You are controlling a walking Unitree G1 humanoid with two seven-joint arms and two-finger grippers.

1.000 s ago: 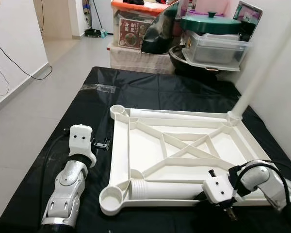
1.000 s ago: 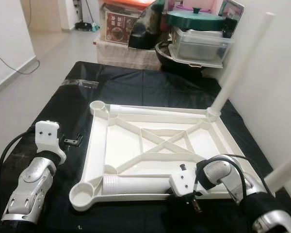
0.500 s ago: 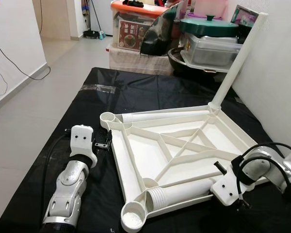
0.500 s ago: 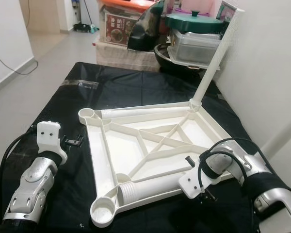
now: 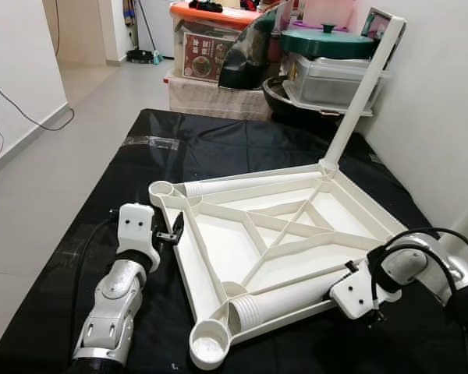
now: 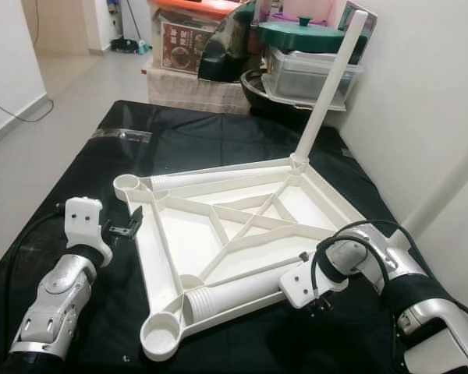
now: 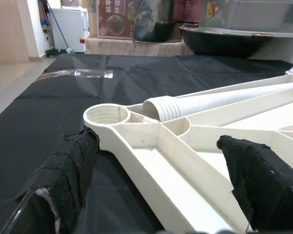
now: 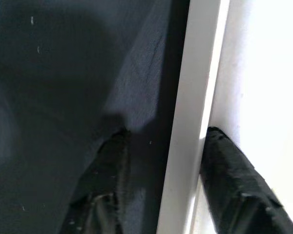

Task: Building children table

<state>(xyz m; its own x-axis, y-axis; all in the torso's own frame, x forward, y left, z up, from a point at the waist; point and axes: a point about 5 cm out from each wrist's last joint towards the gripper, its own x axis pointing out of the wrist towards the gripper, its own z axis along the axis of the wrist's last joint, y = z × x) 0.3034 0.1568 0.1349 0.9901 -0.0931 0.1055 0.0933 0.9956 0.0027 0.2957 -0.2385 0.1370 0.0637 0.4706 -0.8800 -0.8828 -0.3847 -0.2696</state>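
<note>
white tabletop (image 5: 242, 241) | upside down, ribbed | two legs (image 5: 360, 92) upright
</note>
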